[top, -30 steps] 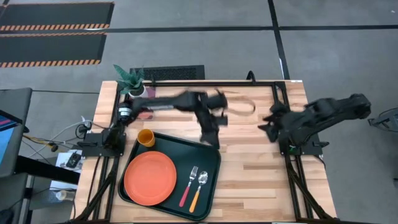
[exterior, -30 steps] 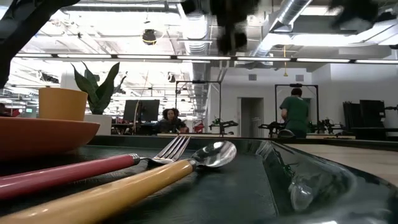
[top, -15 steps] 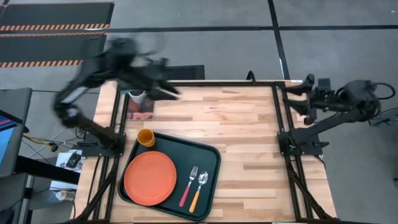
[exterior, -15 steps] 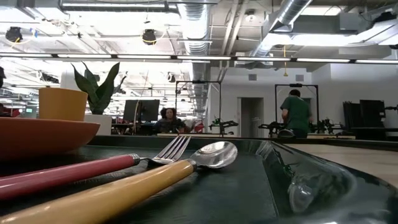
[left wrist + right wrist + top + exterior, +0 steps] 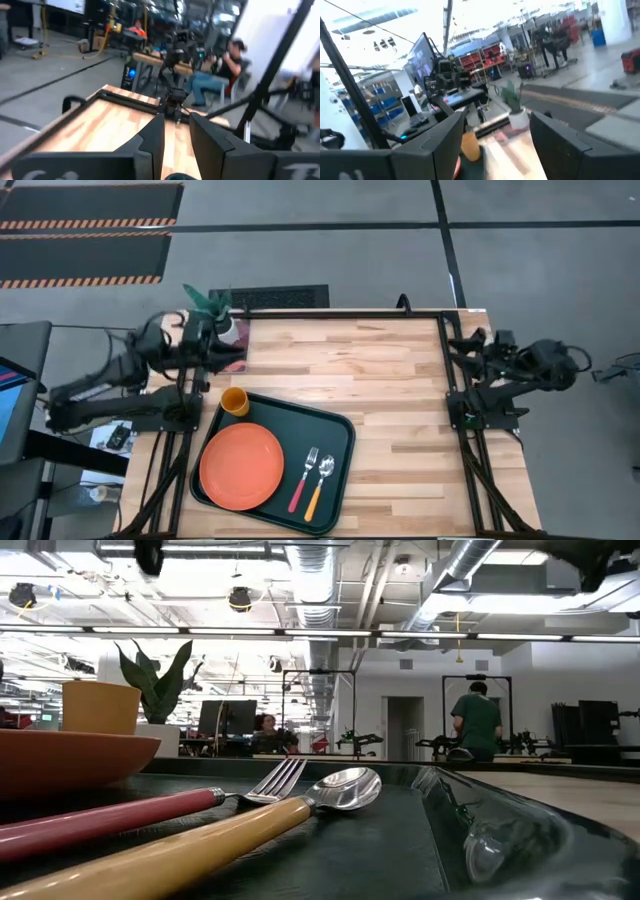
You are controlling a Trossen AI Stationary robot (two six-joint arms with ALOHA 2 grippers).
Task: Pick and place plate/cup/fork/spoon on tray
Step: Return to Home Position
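Both arms pulled back off the tray (image 5: pixel 340 442); plate (image 5: pixel 241 466), cup (image 5: pixel 235 401), fork (image 5: pixel 303 478), spoon (image 5: pixel 320 483) all on it, task looks done. Left gripper (image 5: pixel 175 132) jaws nearly closed, empty; right gripper (image 5: pixel 495 135) jaws open.

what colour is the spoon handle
Orange-yellow; the spoon lies on the dark green tray beside the fork, clearest in the high view.

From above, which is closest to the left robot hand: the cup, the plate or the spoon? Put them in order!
Measured from the left gripper at the table's far left edge:
1. Small orange-yellow plastic cup, tray's far corner.
2. Large round orange-red plate, tray's left.
3. Orange-handled metal spoon, tray's right.
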